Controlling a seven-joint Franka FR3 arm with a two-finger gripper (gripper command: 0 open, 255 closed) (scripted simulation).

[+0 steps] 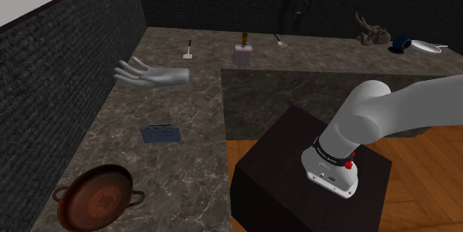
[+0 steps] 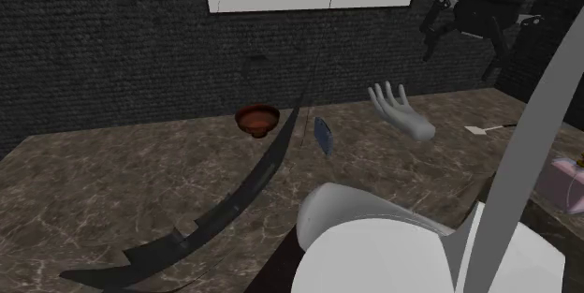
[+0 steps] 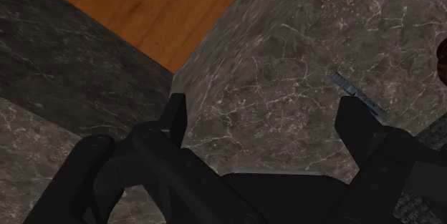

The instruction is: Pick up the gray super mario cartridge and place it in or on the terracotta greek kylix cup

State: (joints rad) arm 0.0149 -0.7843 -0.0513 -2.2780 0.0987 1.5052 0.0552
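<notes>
The gray cartridge [image 1: 161, 133] stands on its edge on the marble counter [image 1: 189, 108], between a grey hand model and the cup. It also shows as a thin slab [image 2: 324, 135] and past one fingertip [image 3: 358, 95]. The reddish-brown kylix cup [image 1: 96, 197] stands upright near the counter's front end in the shoulder view, and near the wall [image 2: 257, 118]. My black gripper [image 1: 295, 17] hangs high above the counter, far from both objects [image 2: 465, 48]. Its fingers stand wide apart with nothing between them [image 3: 263, 108].
A grey hand model [image 1: 148, 73] lies behind the cartridge. A pink box [image 1: 243, 52], small utensils, a dark blue cup [image 1: 401, 43] and a white plate [image 1: 427, 47] sit along the back counter. The black stand [image 1: 312, 186] is on the wood floor [image 1: 415, 141].
</notes>
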